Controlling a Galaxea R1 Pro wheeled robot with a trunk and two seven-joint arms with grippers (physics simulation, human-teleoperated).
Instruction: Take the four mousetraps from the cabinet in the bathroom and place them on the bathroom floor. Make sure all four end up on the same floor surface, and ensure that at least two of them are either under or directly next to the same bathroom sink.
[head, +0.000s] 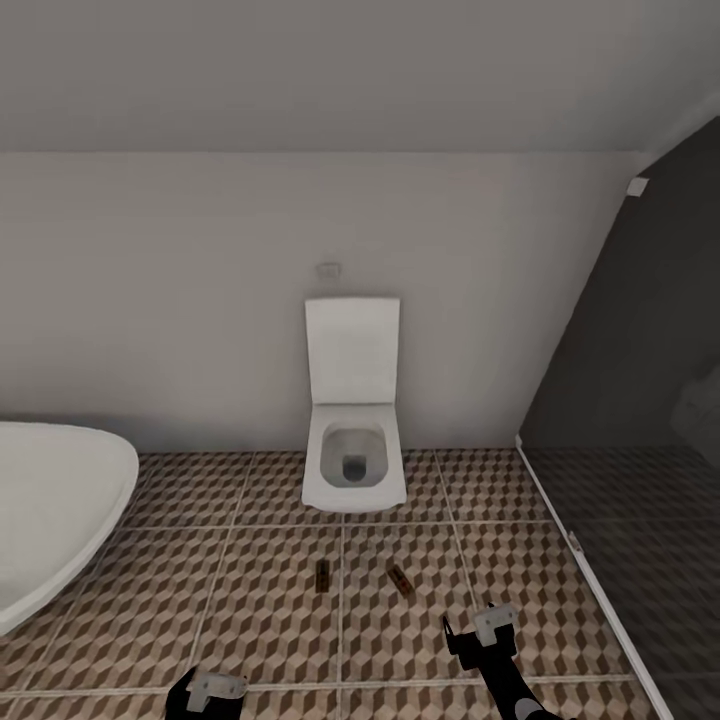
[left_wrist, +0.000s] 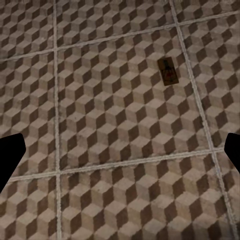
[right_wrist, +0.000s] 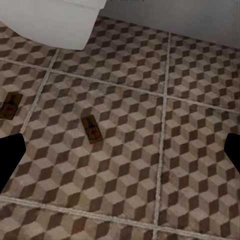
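Note:
Two mousetraps lie flat on the cube-patterned bathroom floor (head: 250, 600) in front of the toilet, one (head: 322, 575) left of the other (head: 400, 579). The right wrist view has both, one (right_wrist: 92, 129) near the middle and one (right_wrist: 10, 105) at the edge. The left wrist view catches a single mousetrap (left_wrist: 168, 70). My left gripper (head: 205, 690) hangs low at the picture's bottom edge, open and empty (left_wrist: 120, 155). My right gripper (head: 472, 628) hovers just right of the traps, also open and empty (right_wrist: 120, 155). The cabinet and the sink are out of view.
A white toilet (head: 354, 460) with its lid up stands against the back wall. A white oval tub (head: 50, 510) juts in from the left. A dark glass-like partition (head: 630, 420) with a pale floor strip bounds the right side.

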